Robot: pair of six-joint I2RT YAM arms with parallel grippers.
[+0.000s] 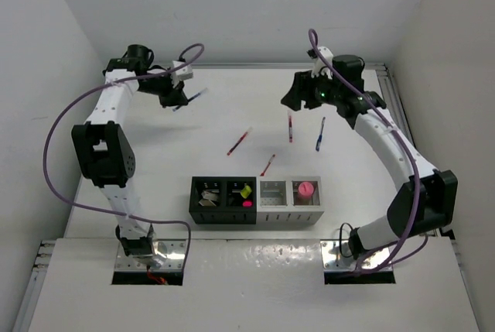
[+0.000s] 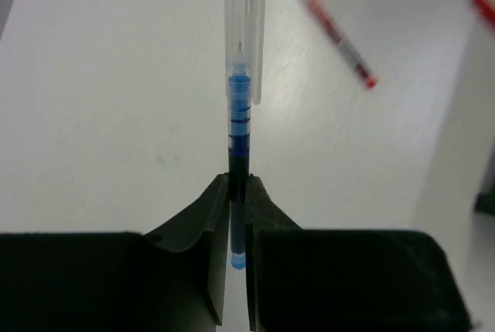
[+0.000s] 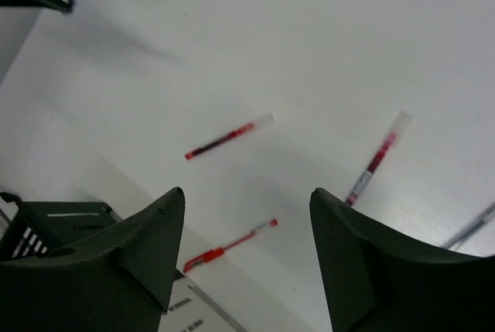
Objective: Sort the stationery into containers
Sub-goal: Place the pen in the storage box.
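Observation:
My left gripper [image 1: 176, 100] is shut on a blue pen [image 1: 195, 95] with a clear cap, held above the far left of the table; in the left wrist view the pen [image 2: 239, 123] stands out between the fingertips [image 2: 237, 185]. My right gripper [image 1: 297, 97] is open and empty above the far middle; the right wrist view shows its jaws [image 3: 246, 193] wide apart. Three red pens [image 1: 239, 142] [image 1: 290, 127] [image 1: 267, 165] and another blue pen [image 1: 319, 134] lie loose on the table. The four bins stand in a row: two black [image 1: 207, 200] [image 1: 240, 210], two light grey [image 1: 273, 202] [image 1: 306, 207].
The second black bin holds a yellow highlighter [image 1: 246, 190] and a pink one [image 1: 247, 203]. The right grey bin holds the pink-capped glue stick [image 1: 306, 189]. The first black bin holds small pale items. White walls enclose the table on the left, back and right.

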